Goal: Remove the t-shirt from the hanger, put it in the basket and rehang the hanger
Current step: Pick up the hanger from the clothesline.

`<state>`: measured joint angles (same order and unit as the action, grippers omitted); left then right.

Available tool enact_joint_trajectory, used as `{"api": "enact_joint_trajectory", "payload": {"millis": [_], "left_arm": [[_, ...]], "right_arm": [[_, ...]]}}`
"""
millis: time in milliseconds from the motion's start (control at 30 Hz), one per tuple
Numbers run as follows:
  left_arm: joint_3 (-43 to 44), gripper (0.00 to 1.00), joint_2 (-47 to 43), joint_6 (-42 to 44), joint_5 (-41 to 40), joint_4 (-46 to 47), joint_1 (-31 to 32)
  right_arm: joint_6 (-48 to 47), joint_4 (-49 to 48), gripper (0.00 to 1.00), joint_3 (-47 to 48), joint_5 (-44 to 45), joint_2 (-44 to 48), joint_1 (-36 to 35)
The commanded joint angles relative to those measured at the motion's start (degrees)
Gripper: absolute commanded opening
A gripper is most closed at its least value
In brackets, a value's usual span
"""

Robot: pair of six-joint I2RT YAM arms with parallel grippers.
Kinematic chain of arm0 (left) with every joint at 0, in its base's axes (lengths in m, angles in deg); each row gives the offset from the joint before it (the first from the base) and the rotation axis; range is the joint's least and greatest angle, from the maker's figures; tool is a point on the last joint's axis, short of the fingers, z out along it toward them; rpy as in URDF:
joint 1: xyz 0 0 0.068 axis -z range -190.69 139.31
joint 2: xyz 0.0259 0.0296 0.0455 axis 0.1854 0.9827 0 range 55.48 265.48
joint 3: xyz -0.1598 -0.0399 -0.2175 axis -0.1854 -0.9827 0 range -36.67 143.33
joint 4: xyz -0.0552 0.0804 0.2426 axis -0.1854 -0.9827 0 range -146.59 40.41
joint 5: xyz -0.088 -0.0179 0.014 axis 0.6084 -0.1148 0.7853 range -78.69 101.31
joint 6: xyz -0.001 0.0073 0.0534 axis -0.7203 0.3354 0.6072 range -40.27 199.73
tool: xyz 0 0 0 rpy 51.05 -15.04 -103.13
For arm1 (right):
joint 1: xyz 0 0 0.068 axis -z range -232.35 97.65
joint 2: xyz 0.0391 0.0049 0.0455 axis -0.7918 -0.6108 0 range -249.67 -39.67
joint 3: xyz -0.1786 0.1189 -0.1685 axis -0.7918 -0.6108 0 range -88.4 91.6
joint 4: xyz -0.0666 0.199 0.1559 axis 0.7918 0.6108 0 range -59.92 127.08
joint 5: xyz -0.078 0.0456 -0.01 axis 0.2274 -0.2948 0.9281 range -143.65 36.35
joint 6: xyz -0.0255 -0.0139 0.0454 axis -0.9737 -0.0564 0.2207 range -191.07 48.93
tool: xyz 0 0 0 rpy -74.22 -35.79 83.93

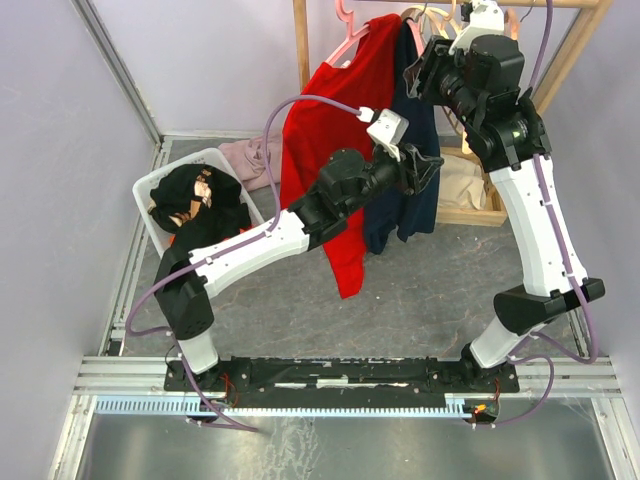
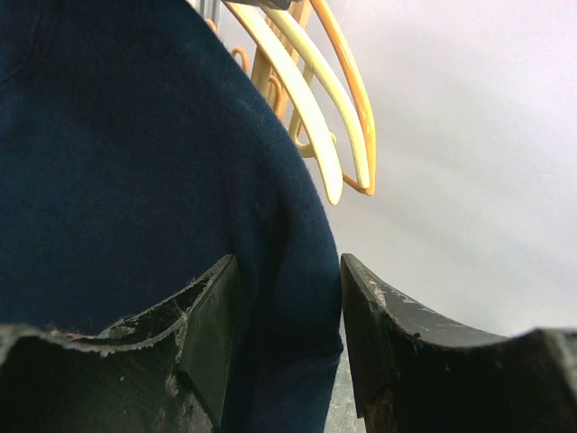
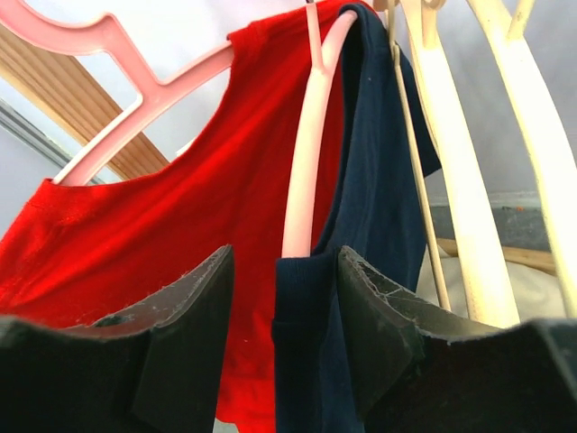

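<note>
A navy t-shirt (image 1: 410, 215) hangs on a pink hanger (image 3: 306, 162) from the wooden rack, right beside a red t-shirt (image 1: 325, 150) on another pink hanger (image 1: 345, 25). My left gripper (image 1: 425, 165) reaches in from the left at mid height and is part open around the navy t-shirt (image 2: 135, 180); a fold of its cloth fills the gap in the left gripper (image 2: 288, 280). My right gripper (image 1: 425, 55) is up at the top of the rack. In the right wrist view the right gripper (image 3: 284, 271) stands open around the navy collar (image 3: 311, 298) and the hanger arm, with a gap on its left side.
Several empty cream hangers (image 2: 306, 108) hang to the right of the navy shirt. The wooden rack post (image 1: 300, 40) rises behind the red shirt. A white basket (image 1: 160, 185) of dark clothes sits at the left. A pink cloth (image 1: 250, 155) lies on the floor, and a beige cloth (image 1: 465, 185) lies in the wooden tray at the base of the rack.
</note>
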<state>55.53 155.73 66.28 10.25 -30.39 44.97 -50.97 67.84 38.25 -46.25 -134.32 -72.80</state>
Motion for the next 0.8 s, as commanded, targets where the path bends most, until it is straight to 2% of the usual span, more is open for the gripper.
{"api": "enact_joint_trajectory", "payload": {"millis": [0,200,533,767], "left_arm": [[3.1,0.56,0.8,-2.5,1.6,3.0,0.5],[4.4,0.56,1.7,-2.7,2.5,2.8,0.7],[4.7,0.56,0.8,-2.2,1.8,-0.4,0.9],[-2.2,0.56,-5.9,-1.1,-2.7,-3.6,1.0]], "right_arm": [[-1.4,-0.1,0.55,1.3,2.8,0.9,0.3],[-2.8,-0.1,0.46,-0.4,5.9,1.5,0.3],[-4.6,-1.2,0.19,-1.4,9.6,1.6,0.3],[-9.0,-6.3,0.12,-1.8,8.8,2.8,0.2]]}}
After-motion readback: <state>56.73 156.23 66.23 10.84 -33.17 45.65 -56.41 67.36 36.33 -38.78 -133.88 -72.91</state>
